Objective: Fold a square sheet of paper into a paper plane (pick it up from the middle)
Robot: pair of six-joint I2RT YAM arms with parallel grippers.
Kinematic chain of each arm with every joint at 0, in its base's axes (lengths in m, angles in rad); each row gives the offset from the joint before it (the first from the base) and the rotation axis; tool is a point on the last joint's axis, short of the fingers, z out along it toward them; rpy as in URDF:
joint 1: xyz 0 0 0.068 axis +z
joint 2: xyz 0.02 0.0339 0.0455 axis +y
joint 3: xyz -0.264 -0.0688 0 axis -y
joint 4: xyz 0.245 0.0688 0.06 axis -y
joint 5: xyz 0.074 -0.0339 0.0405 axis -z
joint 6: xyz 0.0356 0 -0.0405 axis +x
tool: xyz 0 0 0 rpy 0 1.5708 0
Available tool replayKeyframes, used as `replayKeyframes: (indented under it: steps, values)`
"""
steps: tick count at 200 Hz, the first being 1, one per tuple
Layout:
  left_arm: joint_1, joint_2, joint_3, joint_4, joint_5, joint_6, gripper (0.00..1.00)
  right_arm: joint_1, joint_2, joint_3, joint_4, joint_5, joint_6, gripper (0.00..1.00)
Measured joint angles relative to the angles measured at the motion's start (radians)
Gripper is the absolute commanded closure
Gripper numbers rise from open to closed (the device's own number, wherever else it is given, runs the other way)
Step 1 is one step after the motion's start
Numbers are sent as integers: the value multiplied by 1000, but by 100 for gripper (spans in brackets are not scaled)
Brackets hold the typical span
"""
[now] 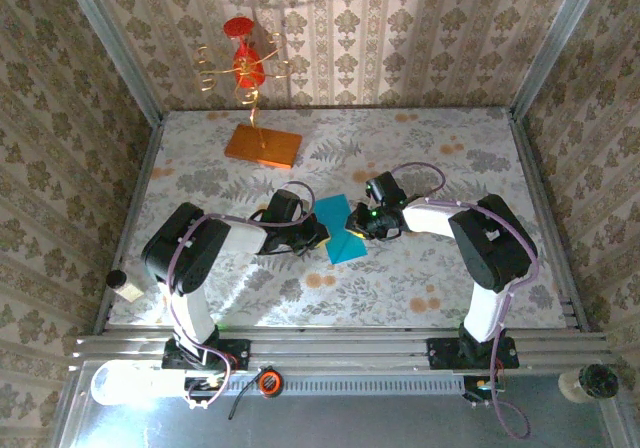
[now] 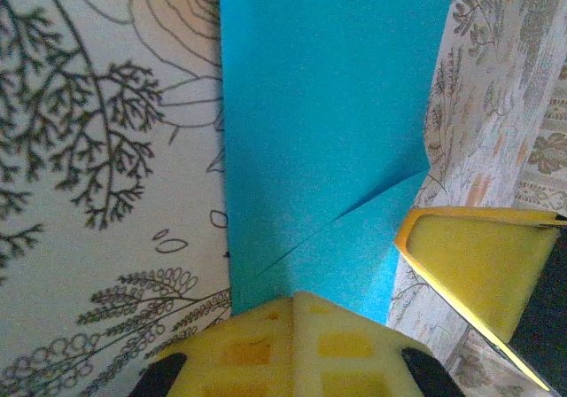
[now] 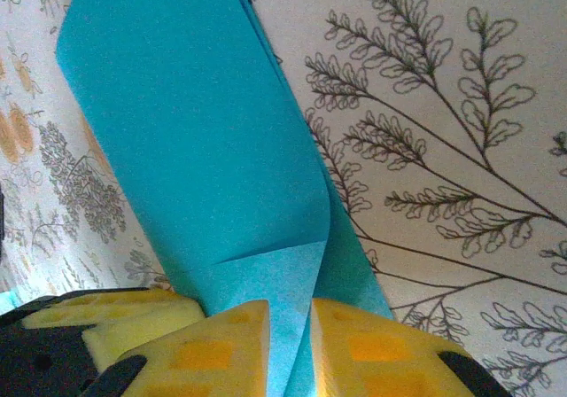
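Folded paper [image 1: 338, 228], left end effector [image 2: 292, 299] clamped, right end effector [image 3: 290, 315] pinching

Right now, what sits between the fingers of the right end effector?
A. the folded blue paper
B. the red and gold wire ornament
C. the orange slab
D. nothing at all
A: in the right wrist view, the folded blue paper runs down into the narrow gap between the two yellow fingers of the right end effector.
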Motion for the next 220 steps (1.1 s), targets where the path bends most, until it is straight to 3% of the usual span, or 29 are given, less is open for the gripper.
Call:
replayKeyframes:
  steps: [220]
  values:
    - [1, -2, 4, -9, 2, 1, 99, 5, 13, -49, 95, -133, -42, 82]
